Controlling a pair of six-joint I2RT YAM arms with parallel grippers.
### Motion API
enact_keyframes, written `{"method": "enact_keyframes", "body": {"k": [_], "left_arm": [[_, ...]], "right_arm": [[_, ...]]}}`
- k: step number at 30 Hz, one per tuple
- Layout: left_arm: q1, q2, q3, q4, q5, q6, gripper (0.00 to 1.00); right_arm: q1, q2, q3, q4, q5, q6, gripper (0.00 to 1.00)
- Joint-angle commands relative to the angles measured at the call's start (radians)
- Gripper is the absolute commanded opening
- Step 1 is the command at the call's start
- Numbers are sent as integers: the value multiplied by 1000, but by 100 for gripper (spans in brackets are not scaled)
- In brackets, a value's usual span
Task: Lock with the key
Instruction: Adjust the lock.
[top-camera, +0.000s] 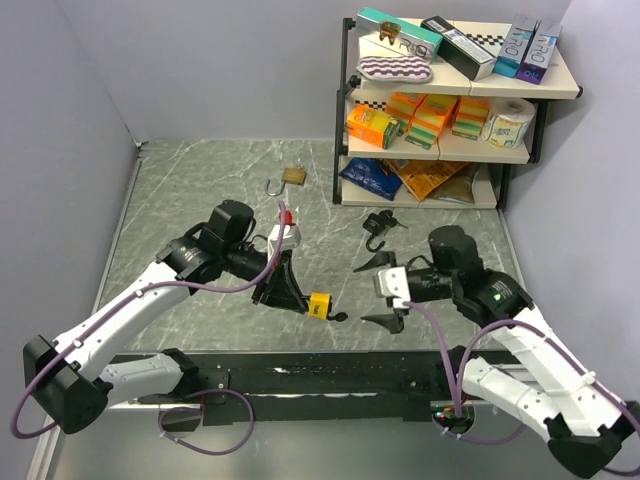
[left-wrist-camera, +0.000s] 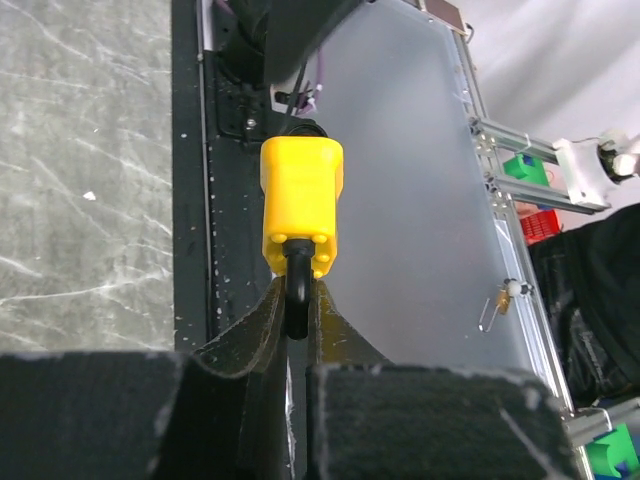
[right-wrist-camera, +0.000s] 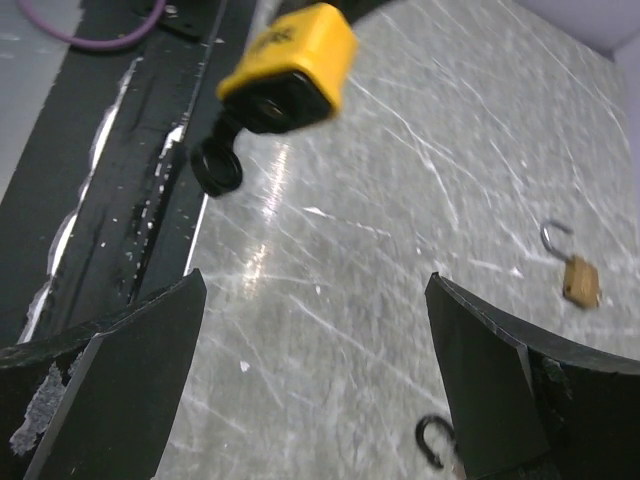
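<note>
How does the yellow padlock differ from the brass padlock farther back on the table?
The yellow padlock is held off the table by its shackle in the shut left gripper; the brass padlock lies on the table, untouched. A black key sits in the yellow padlock; none shows in the brass padlock. The brass padlock's shackle stands open; the yellow padlock's is partly hidden in the grip. Both have a curved shackle.

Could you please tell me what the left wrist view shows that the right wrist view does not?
Only the left wrist view shows the left gripper pinching the yellow padlock by its dark shackle. Only the right wrist view shows the black key in the lock's underside, a brass padlock lying open on the table, and the right gripper open. Both show the yellow padlock and the marbled table.
</note>
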Motion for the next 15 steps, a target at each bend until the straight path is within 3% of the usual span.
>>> {"method": "enact_keyframes", "body": {"k": [1, 8, 15], "left_arm": [[-12, -4, 60, 17, 91, 22, 1], [-35, 4, 69, 36, 97, 5, 1], [-42, 2, 65, 29, 91, 12, 1]], "right_arm": [[119, -4, -8, 89, 121, -8, 99], [245, 25, 1, 183, 212, 41, 98], [286, 53, 43, 193, 213, 56, 78]]}}
